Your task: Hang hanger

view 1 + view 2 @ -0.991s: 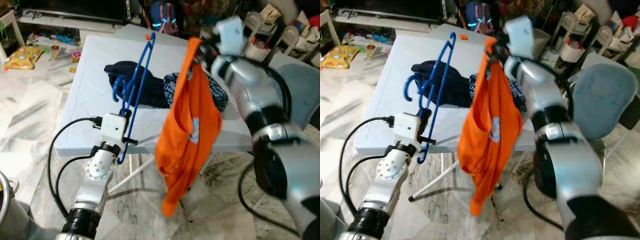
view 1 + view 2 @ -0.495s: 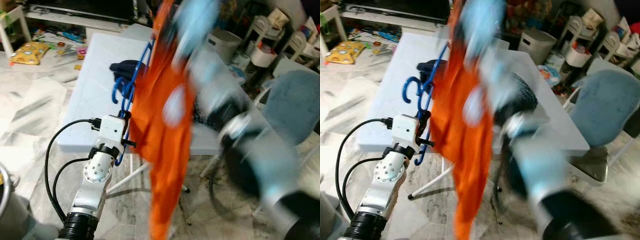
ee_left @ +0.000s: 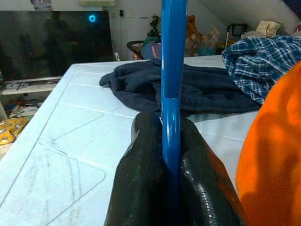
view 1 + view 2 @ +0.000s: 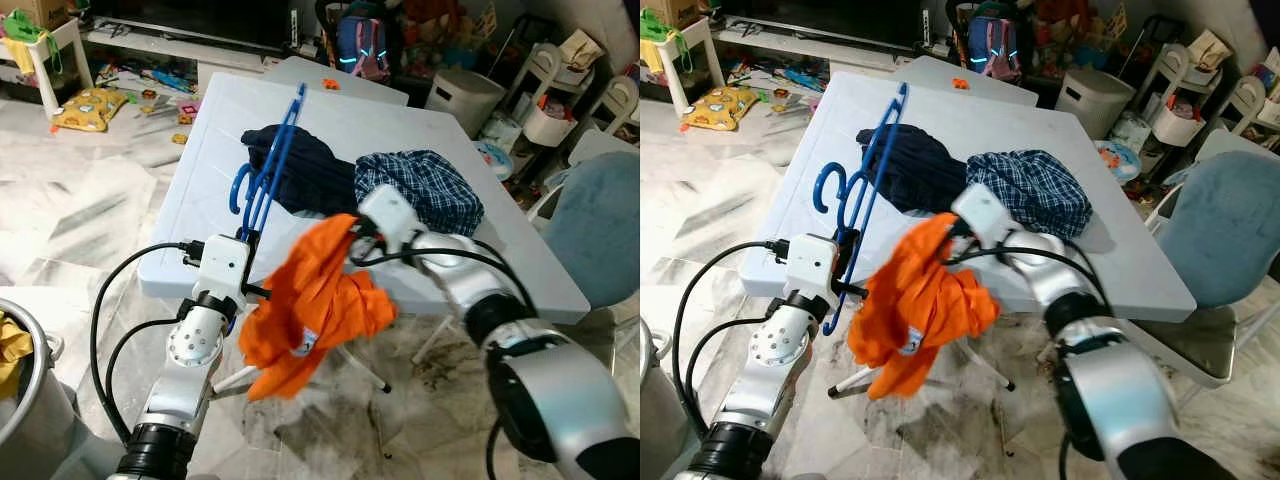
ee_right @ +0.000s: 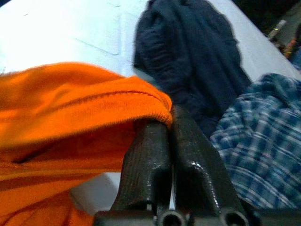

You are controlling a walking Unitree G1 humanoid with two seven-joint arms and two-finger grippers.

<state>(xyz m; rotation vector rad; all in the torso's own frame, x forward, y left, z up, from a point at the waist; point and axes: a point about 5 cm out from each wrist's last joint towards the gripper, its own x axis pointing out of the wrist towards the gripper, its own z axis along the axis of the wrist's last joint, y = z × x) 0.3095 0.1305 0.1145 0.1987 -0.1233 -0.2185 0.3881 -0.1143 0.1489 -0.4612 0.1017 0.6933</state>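
Orange cotton T-shirt (image 4: 310, 305), pinched by the right gripper (image 4: 352, 232), now hangs lower, beside the left gripper (image 3: 170, 141) clamping the blue plastic hanger (image 4: 270, 175).

- Table (image 4: 520, 270) ahead; two garments on it, one (image 4: 300, 170) at 12 o'clock, other (image 4: 430, 190) at 1.
- Hanger (image 4: 270, 180) at 11, left of shirt (image 4: 310, 305).
- Chair (image 4: 600, 230) at 2 o'clock.

A lived-in home: scattered toys (image 4: 85, 105) on marble floor (image 4: 70, 215), television (image 3: 51, 44), backpack (image 4: 360, 45).
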